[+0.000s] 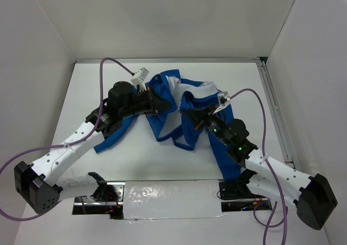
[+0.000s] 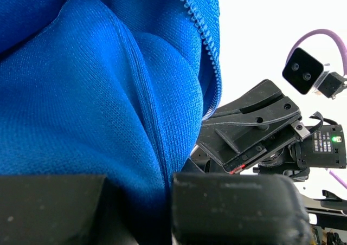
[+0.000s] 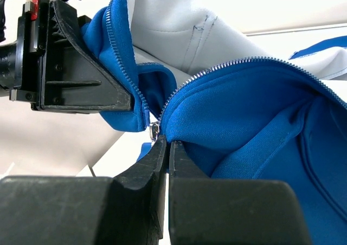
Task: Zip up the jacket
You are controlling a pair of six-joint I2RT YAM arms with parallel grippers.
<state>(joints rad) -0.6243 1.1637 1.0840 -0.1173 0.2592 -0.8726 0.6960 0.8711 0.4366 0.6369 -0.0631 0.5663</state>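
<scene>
The blue jacket (image 1: 192, 90) lies crumpled mid-table with its white lining (image 3: 179, 23) showing. My left gripper (image 1: 165, 108) is shut on a thick fold of the jacket (image 2: 81, 93) beside one zipper row (image 2: 209, 39); the blue cloth fills the gap between its fingers (image 2: 238, 207). My right gripper (image 1: 187, 114) faces it from the right. In the right wrist view its jaws (image 3: 167, 142) are pressed together at the metal zipper pull (image 3: 154, 130), where the two tooth rows (image 3: 217, 69) meet. The left gripper's black finger (image 3: 70, 77) holds the hem just left of that.
White walls enclose the table on three sides. A metal rail (image 1: 274, 109) runs along the right edge. A shiny taped strip (image 1: 162, 193) lies between the arm bases at the front. Purple cables (image 1: 116, 63) loop over both arms.
</scene>
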